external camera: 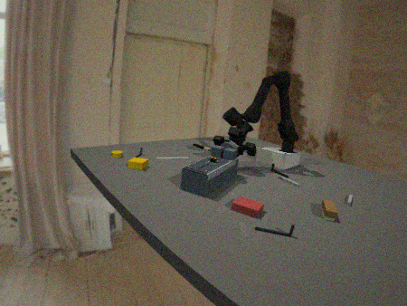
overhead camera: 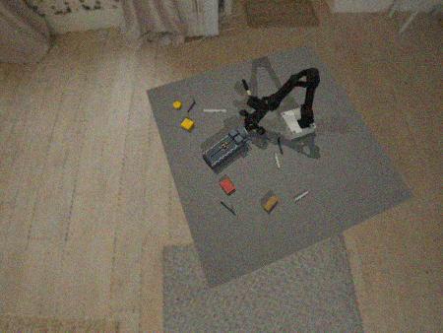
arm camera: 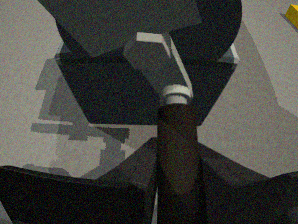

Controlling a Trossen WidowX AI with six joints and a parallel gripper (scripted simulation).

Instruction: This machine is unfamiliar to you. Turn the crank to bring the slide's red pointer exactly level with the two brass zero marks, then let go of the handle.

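A: Jaws are closed on the crank handle [arm camera: 177, 160], the dark upright grip between the gripper's [overhead camera: 253, 124] [external camera: 234, 146] [arm camera: 177, 187] fingers, so you've got a proper hold. What's the rest look like?

B: Biggest first: the blue-grey machine [overhead camera: 217, 157] [external camera: 196, 180] sits right in front of the jaws, its long body stretching away from them. The crank arm [arm camera: 157, 62] runs from the handle's far end toward the housing. Smallest is the slide's pointer [overhead camera: 223, 146] [external camera: 213, 159], out past the jaws on top of the body. Can't tell from here if it's level with the marks.

A: So how would you turn it?

B: Imo swing the jaws round the crank's own centre, small arcs, no straight pulls, or the grip could slip or bind. Go slower as the pointer nears the marks, stop dead level, then open wide and back straight off so you don't nudge it.
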